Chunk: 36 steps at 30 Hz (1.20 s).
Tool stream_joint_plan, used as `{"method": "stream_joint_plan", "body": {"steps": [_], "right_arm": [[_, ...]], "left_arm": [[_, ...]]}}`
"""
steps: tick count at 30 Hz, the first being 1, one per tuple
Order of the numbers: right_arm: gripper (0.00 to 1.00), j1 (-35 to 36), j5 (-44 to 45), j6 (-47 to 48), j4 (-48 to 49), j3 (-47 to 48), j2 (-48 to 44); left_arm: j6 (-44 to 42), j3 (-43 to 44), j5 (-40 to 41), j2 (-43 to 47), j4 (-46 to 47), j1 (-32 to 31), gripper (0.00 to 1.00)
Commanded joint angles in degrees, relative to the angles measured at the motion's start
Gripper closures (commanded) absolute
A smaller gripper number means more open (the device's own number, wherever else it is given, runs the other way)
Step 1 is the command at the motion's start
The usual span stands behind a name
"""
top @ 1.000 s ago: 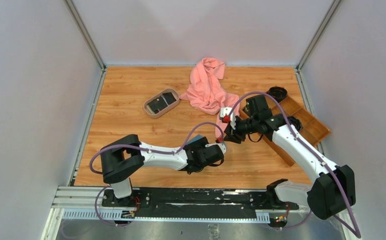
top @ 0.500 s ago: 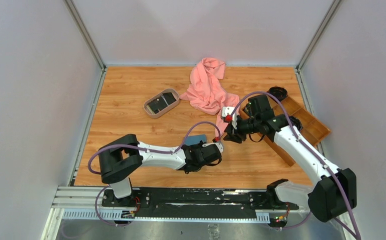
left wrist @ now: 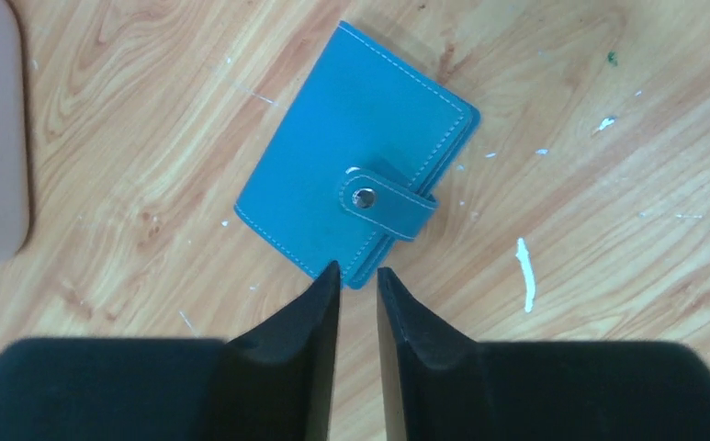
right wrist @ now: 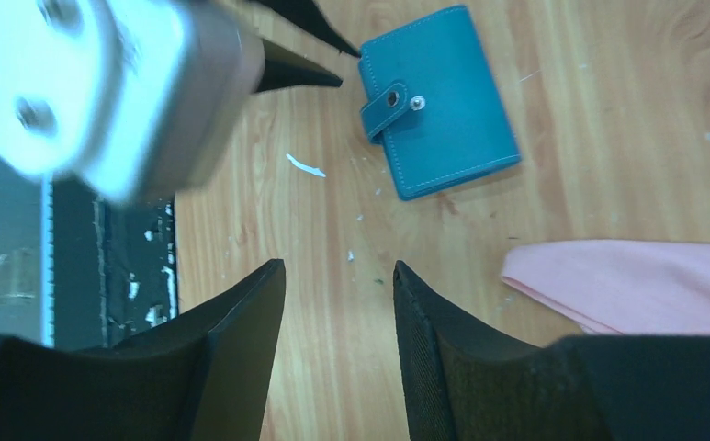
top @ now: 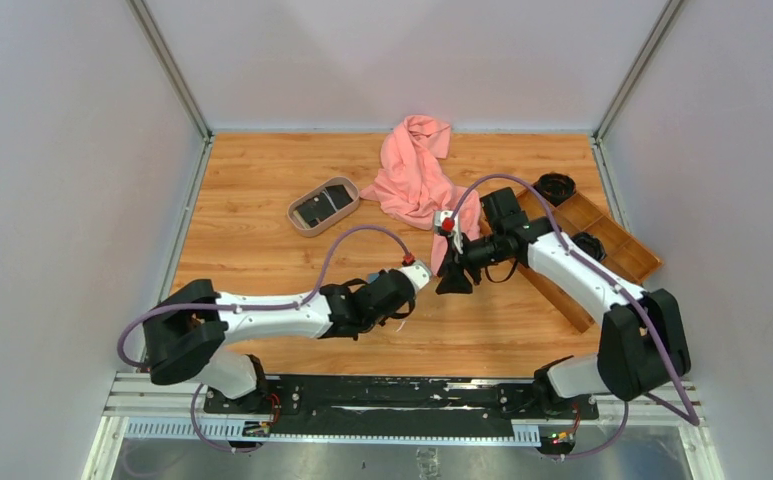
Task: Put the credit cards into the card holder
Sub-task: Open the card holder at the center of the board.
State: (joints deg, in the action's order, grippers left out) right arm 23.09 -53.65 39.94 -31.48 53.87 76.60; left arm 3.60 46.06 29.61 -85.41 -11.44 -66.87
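Approach stage, I'd say: the teal card holder (left wrist: 355, 193) lies unsnapped but folded shut at centre frame, left gripper (left wrist: 358, 271) slit-narrow and empty at its lower corner, right gripper (right wrist: 337, 266) spread, empty, hovering nearby, so next, fold that loose tab back.

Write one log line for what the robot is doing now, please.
card holder: closed, clasp unsnapped, lying flat | left gripper: barely open, empty, tips at its corner | right gripper: open, empty

One card holder (left wrist: 332, 175), one cloth (top: 412, 185), one oval tray (top: 292, 215), one wooden tray (top: 632, 255).
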Motion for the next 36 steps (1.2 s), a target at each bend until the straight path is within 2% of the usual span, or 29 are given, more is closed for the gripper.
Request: {"method": "stream_joint_plan", "body": {"steps": [1, 4, 6, 12, 21, 23, 24, 28, 31, 36], "right_arm": [[0.49, -0.7, -5.6, -4.1, -1.2, 2.5, 3.3], [0.49, -0.6, -4.4, -4.2, -1.3, 2.7, 3.7], [0.49, -0.6, -3.6, -4.2, -1.3, 2.8, 3.8], [0.49, -0.6, -3.3, -4.9, -1.3, 3.1, 5.3], [0.49, -0.5, -2.9, -6.1, -1.3, 3.5, 7.3], [0.49, -0.5, -3.0, -6.3, -1.3, 3.6, 7.8], [0.49, -0.6, -3.1, -6.4, -1.3, 3.6, 8.0], [0.49, -0.6, -4.1, -6.8, -1.3, 3.8, 9.0], [0.49, -0.4, -4.4, -6.9, -1.2, 3.8, 9.5], [0.49, 0.1, -3.4, -8.8, 1.3, 2.8, 9.9]], "left_arm": [[5.5, -6.1, -13.0, 6.3, 9.2, 5.7, 0.68], [8.7, -9.5, -24.6, 10.0, 14.5, 12.8, 0.47], [10.0, -9.6, -29.7, 10.3, 15.2, 15.7, 0.39], [11.1, -6.0, -34.6, 4.2, 15.3, 17.2, 0.4], [15.0, -4.3, -29.7, -1.9, 15.2, 18.6, 0.46], [15.4, -4.5, -29.7, -1.9, 15.3, 18.7, 0.49], [15.6, -4.4, -29.7, -2.0, 15.3, 18.7, 0.54], [19.3, -4.3, -33.4, -3.0, 16.6, 18.7, 0.79], [26.8, -5.8, -34.1, -3.5, 19.7, 18.7, 1.0], [42.0, -11.8, -34.1, -1.9, 30.3, 18.6, 1.0]]}}
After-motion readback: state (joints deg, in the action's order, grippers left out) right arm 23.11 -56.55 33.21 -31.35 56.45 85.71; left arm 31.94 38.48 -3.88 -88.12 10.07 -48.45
